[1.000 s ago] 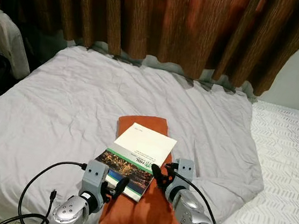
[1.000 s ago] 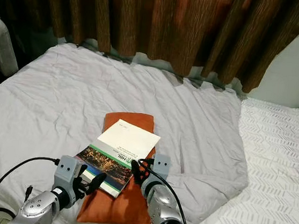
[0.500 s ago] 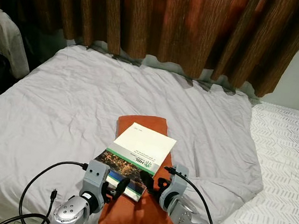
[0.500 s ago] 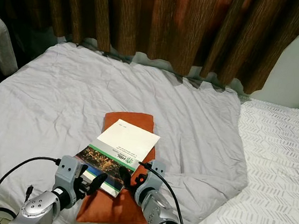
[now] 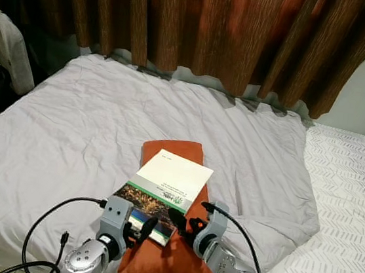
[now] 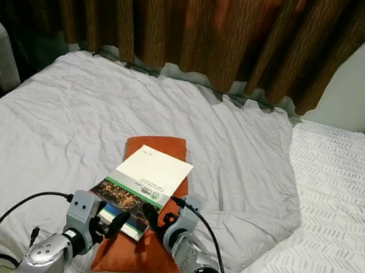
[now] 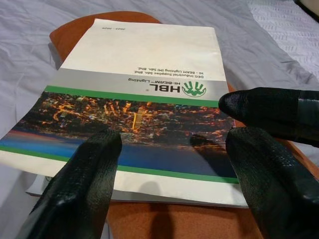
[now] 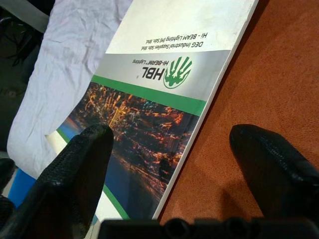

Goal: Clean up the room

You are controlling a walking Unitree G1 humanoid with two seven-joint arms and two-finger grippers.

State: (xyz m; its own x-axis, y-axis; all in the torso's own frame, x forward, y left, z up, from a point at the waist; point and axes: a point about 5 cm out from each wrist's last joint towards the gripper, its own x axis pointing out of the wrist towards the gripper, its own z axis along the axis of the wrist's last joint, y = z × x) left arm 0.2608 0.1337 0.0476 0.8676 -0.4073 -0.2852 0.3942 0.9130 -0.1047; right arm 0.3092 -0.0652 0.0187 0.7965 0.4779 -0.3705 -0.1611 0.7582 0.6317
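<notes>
Catalogue (image 5: 162, 195) on orange pillow (image 5: 167, 257) | right end effector (image 5: 181, 222) spread, moved closer | left end effector (image 5: 143, 229) spread, unmoved

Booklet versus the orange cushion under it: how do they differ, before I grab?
The booklet is thin, stiff and flat, printed white with a green stripe and a city photo; the orange cushion is plain, soft fabric. The booklet lies skewed on top, its near-left corner overhanging the cushion, which rests on the grey sheet. Both are rectangular and lie flat, with the open left gripper and right gripper at the booklet's near edge.
</notes>
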